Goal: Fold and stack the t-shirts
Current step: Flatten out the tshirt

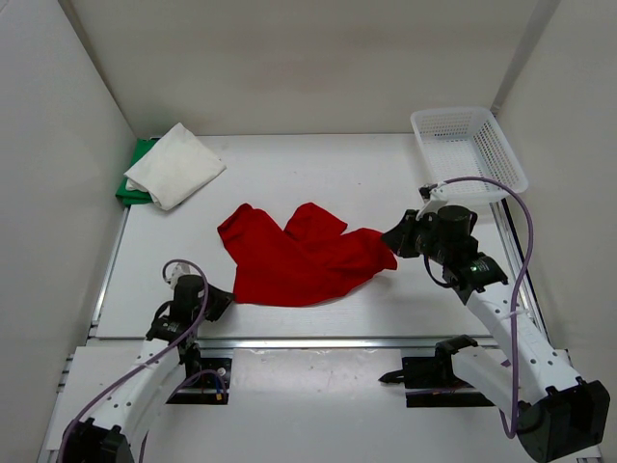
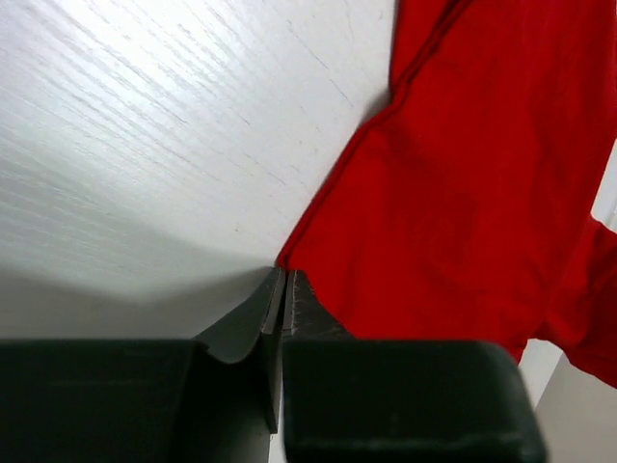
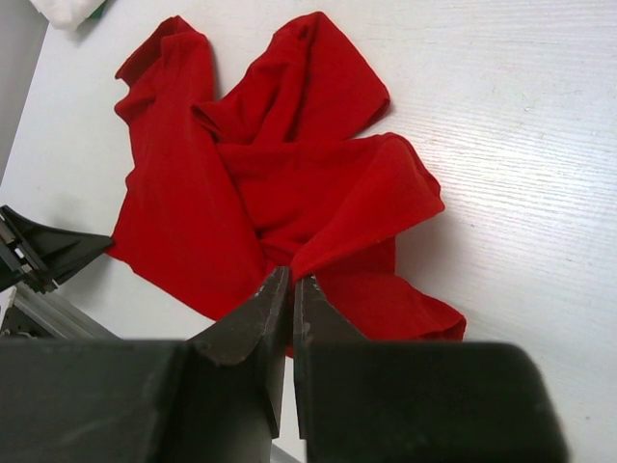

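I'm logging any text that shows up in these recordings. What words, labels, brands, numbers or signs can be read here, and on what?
None: no text can be read in any of the three views. The red t-shirt, the white t-shirt, the green t-shirt and the white basket are all plain, with no print or tag showing.

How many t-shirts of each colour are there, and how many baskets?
Red cloth t-shirt, crumpled: 1
White cloth t-shirt, folded: 1
Bright green cloth t-shirt, under the white one: 1
White plastic mesh basket: 1
Total: 4 things, 3 t-shirts and 1 basket
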Robot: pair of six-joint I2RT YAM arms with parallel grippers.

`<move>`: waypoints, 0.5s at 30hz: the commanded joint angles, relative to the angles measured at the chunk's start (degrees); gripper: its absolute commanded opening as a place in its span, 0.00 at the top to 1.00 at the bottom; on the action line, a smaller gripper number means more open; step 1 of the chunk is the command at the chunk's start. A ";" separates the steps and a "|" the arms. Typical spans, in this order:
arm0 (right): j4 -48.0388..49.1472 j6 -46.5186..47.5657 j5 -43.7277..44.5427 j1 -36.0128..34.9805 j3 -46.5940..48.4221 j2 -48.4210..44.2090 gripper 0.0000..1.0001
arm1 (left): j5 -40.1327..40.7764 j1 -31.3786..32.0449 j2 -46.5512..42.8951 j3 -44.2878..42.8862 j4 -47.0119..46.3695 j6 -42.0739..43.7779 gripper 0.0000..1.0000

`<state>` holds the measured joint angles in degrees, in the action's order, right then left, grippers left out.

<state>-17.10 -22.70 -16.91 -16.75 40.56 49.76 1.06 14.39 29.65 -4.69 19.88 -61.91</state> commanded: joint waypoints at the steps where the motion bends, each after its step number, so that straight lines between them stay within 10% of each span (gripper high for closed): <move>1: 2.42 -0.50 0.29 0.75 -0.30 -1.24 1.00 | 0.70 2.03 2.69 -1.81 -2.74 0.74 0.91; 8: 0.50 -0.68 2.04 1.63 1.36 -1.77 1.00 | 0.61 3.37 4.71 -8.99 -3.36 3.36 1.00; 15: -14.42 5.90 15.38 2.60 21.38 -2.83 1.00 | -0.80 4.23 21.39 -52.79 5.32 22.42 1.00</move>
<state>-27.77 -20.84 -9.63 -15.03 50.41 49.06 0.82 17.45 47.44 -39.18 24.58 -49.58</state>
